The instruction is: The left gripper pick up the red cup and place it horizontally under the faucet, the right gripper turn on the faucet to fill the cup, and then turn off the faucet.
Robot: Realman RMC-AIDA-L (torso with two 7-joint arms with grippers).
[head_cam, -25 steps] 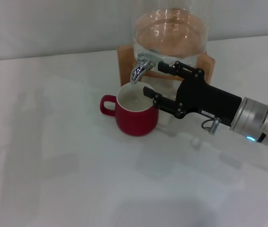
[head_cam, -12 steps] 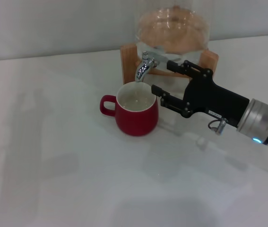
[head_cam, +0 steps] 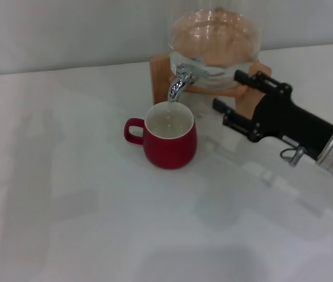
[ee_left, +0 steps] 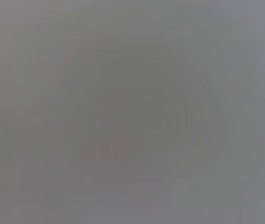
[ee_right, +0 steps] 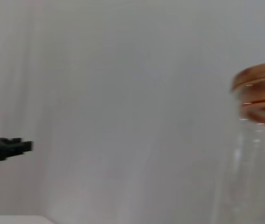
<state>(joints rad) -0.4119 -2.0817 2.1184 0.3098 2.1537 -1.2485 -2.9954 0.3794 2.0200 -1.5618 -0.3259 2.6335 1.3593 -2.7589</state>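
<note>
One claw in view: right claw [head_cam: 226, 91], black fingers spread apart, holding nothing. It sits to the right of the faucet [head_cam: 179, 84], clear of it, no contact with spout or handle. One finger [head_cam: 247, 79] lies in front of the wooden stand [head_cam: 161, 70] at the jar's right side, the other finger [head_cam: 228, 115] lower, over bare tabletop [head_cam: 66, 194].

Red cup [head_cam: 167, 136] stands upright on the tabletop right under the faucet spout, rim just below the spout tip, handle pointing away from the right claw. Pale liquid visible inside. Cup is well apart from the claw, nothing gripping it.

Right arm comes in from the right edge of the head view, well above the tabletop, black boxy body angled up toward the jar, silver wrist behind it with a small blue light.

Glass dispenser jar [head_cam: 214, 38] sits on the stand behind the faucet, wall behind that. Nothing between claw and faucet.

Right wrist view: jar wall and wooden lid [ee_right: 258, 81] to one side, one black fingertip [ee_right: 6, 147] at the opposite edge, plain wall between.

Left claw not visible anywhere; left wrist view is plain grey, can't tell anything from it.
</note>
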